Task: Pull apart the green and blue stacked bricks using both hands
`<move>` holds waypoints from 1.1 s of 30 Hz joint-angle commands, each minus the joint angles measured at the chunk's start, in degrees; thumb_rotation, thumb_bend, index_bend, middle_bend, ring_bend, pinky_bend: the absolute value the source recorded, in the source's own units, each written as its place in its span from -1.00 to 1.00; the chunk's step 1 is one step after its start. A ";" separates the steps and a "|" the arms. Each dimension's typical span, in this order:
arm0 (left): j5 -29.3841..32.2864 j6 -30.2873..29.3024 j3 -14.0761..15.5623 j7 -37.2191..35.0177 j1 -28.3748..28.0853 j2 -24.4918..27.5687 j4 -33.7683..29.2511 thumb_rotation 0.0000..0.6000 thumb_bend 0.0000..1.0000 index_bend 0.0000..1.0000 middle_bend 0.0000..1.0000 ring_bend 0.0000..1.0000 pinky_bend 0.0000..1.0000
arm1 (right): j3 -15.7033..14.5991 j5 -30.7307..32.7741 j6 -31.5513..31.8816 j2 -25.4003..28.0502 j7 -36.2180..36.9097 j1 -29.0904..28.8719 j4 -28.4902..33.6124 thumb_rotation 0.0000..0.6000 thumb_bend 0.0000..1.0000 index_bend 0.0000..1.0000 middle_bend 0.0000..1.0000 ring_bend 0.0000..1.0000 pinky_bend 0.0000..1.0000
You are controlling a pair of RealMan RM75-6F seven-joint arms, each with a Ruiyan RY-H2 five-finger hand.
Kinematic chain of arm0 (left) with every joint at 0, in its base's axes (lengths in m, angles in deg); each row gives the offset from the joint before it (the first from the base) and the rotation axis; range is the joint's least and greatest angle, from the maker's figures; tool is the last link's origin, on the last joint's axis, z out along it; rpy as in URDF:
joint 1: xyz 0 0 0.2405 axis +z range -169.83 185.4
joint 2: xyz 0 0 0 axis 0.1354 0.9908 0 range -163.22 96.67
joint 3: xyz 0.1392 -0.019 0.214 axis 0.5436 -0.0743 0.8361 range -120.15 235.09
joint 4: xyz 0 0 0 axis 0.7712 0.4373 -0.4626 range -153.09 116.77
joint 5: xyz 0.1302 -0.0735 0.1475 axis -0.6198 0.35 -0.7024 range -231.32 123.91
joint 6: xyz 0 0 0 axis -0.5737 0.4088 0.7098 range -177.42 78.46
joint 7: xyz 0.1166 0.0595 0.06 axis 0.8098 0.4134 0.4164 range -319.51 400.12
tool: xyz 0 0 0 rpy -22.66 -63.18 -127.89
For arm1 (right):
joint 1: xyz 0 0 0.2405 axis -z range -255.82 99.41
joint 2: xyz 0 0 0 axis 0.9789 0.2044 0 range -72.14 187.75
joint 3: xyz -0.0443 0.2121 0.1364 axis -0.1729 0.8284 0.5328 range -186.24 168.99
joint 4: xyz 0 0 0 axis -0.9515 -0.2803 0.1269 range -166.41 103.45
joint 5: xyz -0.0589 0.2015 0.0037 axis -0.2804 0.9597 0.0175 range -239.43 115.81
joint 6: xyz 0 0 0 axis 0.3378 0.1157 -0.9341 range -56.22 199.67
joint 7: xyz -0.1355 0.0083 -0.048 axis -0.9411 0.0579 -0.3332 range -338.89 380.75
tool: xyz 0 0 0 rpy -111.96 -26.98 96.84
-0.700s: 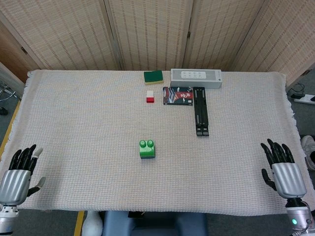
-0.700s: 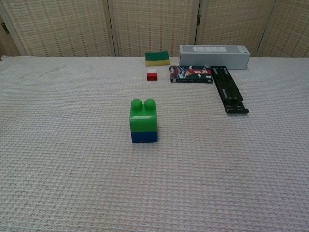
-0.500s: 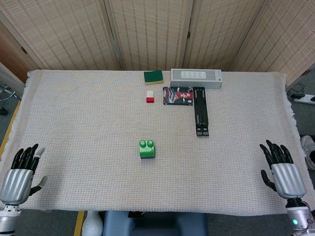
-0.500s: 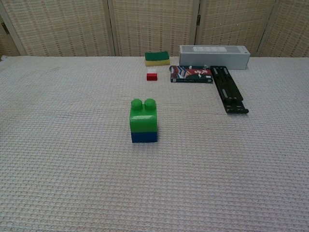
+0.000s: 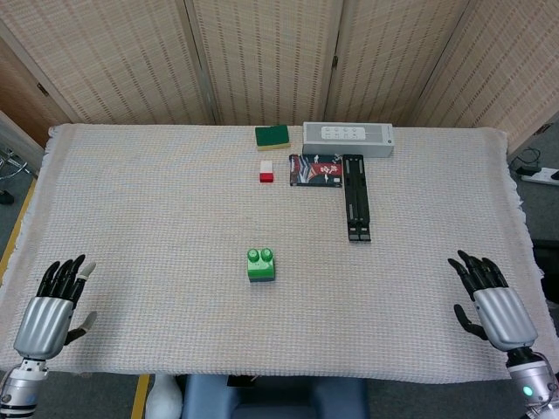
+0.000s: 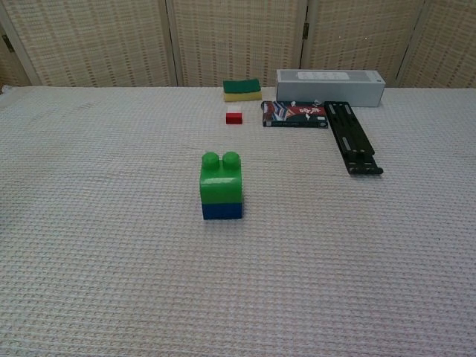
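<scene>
I see a surface (image 6: 111,260) covered in matt, waffle-textured cloth, and on it the green brick (image 6: 221,178) and blue brick (image 6: 222,211) look like smooth, glossy plastic. My left hand (image 5: 54,309) and right hand (image 5: 493,302) show brushed silvery metal backs with black fingers.

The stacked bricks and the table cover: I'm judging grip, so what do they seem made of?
Green brick on blue brick: likely hard moulded plastic, glossy, with light glinting on the studs. Table cover: seemingly woven cloth, matte, with a waffle texture.

Green brick (image 6: 221,178) stacked on blue brick (image 6: 222,210), mid table (image 6: 111,260), w/ clutter at back.
</scene>
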 commanded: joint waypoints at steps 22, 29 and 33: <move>6.70 4.53 -1.79 5.59 -1.33 -2.16 1.69 1.00 -0.33 -1.00 -1.00 -1.00 -1.00 | 5.61 -4.78 -30.75 -6.55 0.42 -30.37 -1.53 1.00 0.03 -1.00 -1.00 -1.00 -1.00; 8.37 5.90 -2.32 4.90 -1.85 -2.02 1.89 1.00 -0.33 -1.00 -1.00 -1.00 -1.00 | 8.18 -2.31 -34.90 -12.30 -2.15 -36.43 -4.90 1.00 0.03 -1.00 -1.00 -1.00 -1.00; 9.87 7.04 -2.84 4.07 -2.21 -1.82 2.13 1.00 -0.35 -1.00 -1.00 -1.00 -1.00 | 9.85 0.39 -37.36 -15.28 -4.11 -39.75 -7.39 1.00 0.03 -1.00 -1.00 -1.00 -1.00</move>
